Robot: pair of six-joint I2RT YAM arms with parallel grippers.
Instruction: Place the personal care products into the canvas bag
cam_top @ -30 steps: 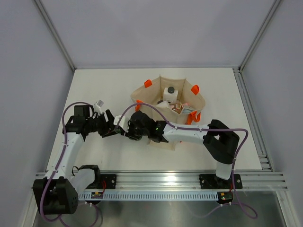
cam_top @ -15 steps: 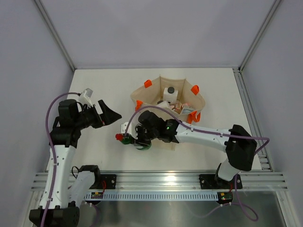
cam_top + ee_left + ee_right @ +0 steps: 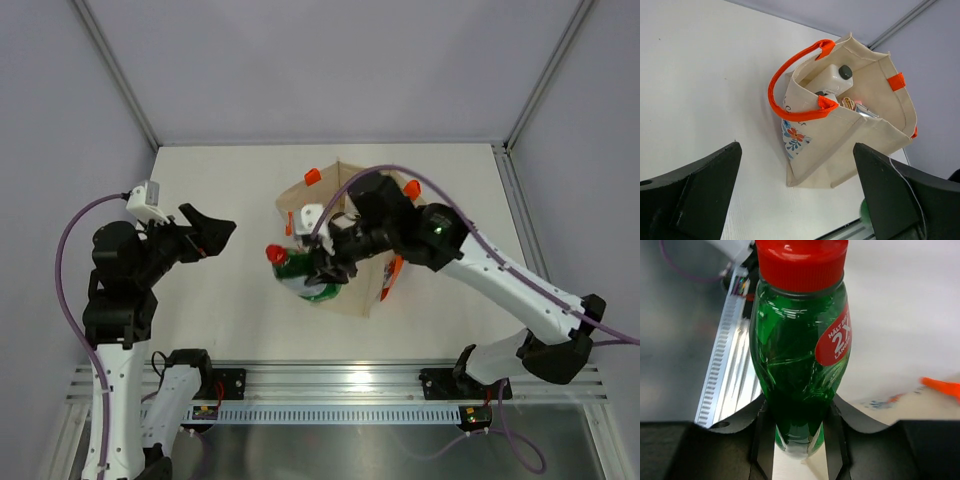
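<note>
- Right end effector [image 3: 325, 268] pinches the green bottle [image 3: 300, 276], lifted off the desk [image 3: 230, 320] at the bag [image 3: 855, 135]'s near-left corner.
- Left end effector [image 3: 208, 230] is spread, empty, well left of the bag.
- Step: carrying; next, shift over the opening and release.

green bottle [image 3: 800, 365], red cap [image 3: 801, 262]; beige bag [image 3: 855, 135], orange handles [image 3: 790, 107], floral print [image 3: 792, 135].

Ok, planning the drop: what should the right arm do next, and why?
Probably carry the green bottle farther over the canvas bag before releasing: the right gripper grips it, but it seems to hang at the bag's near-left edge.
</note>
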